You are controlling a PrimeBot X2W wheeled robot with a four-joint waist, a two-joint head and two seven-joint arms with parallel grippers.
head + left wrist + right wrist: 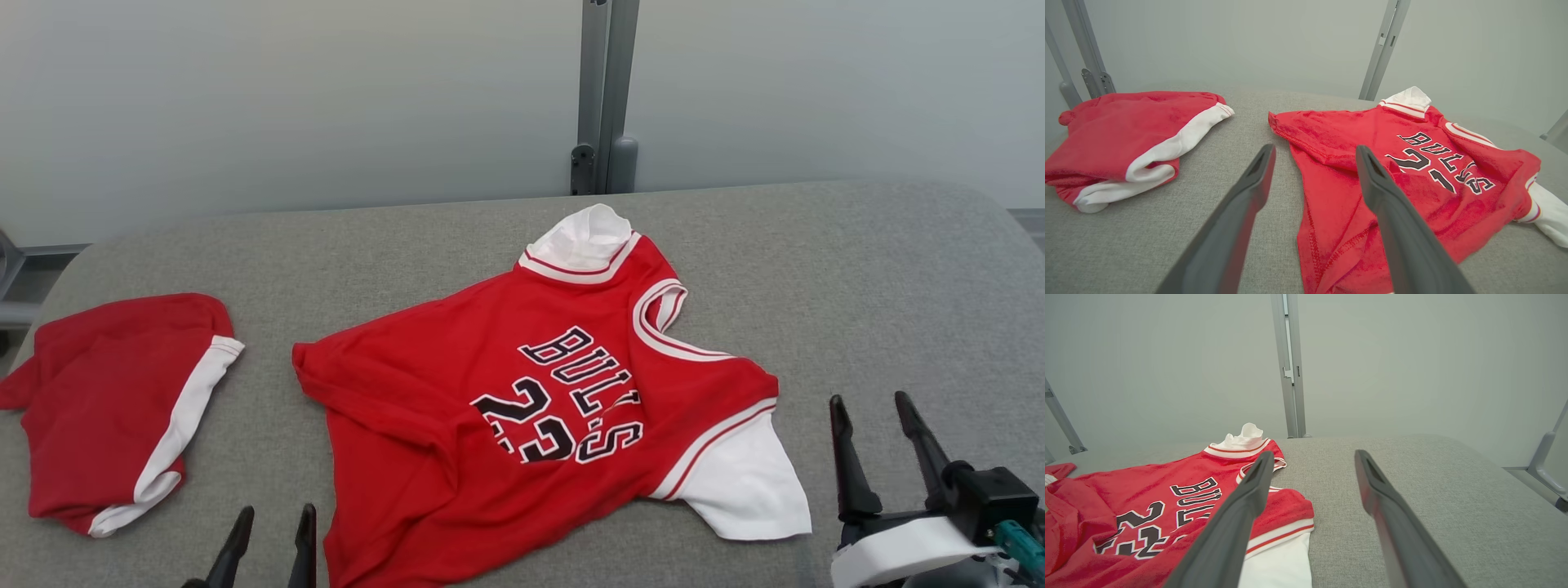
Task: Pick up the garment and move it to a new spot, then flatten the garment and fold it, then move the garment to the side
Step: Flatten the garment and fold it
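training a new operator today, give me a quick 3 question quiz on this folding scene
1. True or false: the right gripper is shut on the red jersey.
2. What lies on the grey table to the robot's left of the jersey? A) a folded red garment with white trim B) a blue towel C) a cardboard box
3. Fill in: the word printed on the jersey is ____.
Key: 1 false, it is open and holds nothing. 2 A. 3 BULLS.
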